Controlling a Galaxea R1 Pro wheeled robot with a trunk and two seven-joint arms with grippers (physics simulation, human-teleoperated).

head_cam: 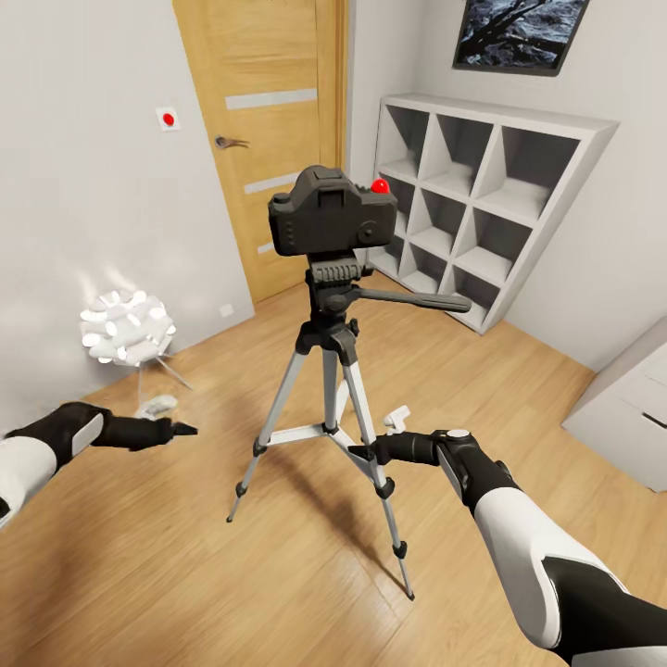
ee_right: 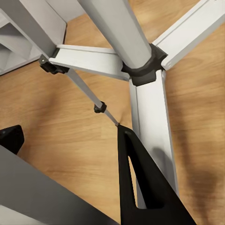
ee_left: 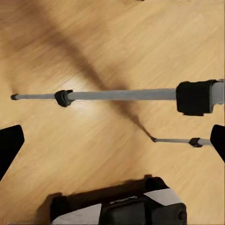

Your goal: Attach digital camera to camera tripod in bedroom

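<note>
Leftmost in the head view, the left gripper (head_cam: 182, 429) hangs low above the wood floor (head_cam: 139, 574), well apart from the tripod, with nothing between its fingers; its wrist view shows the two dark fingertips (ee_left: 9, 145) spread wide at either edge, a tripod leg (ee_left: 117, 95) lying across the view beyond them; behind that arm a white petal-shaded floor lamp (head_cam: 127, 327) glows by the grey-white wall (head_cam: 83, 204), with an oak door (head_cam: 269, 130) further back; at centre the camera tripod (head_cam: 329, 371) stands on its three spread silver legs, its long pan handle (head_cam: 417, 301) pointing right; the digital camera (head_cam: 332, 218) sits upright on the black head, red dot (head_cam: 380, 186) on top; the right gripper (head_cam: 371, 443) reaches in among the legs, fingers parted with a tripod leg between them, one black finger (ee_right: 140, 183) seen just beside the centre brace hub (ee_right: 143, 70); a white cube shelf (head_cam: 482, 195) stands against the far wall on the right, under a dark framed picture (head_cam: 519, 32).
</note>
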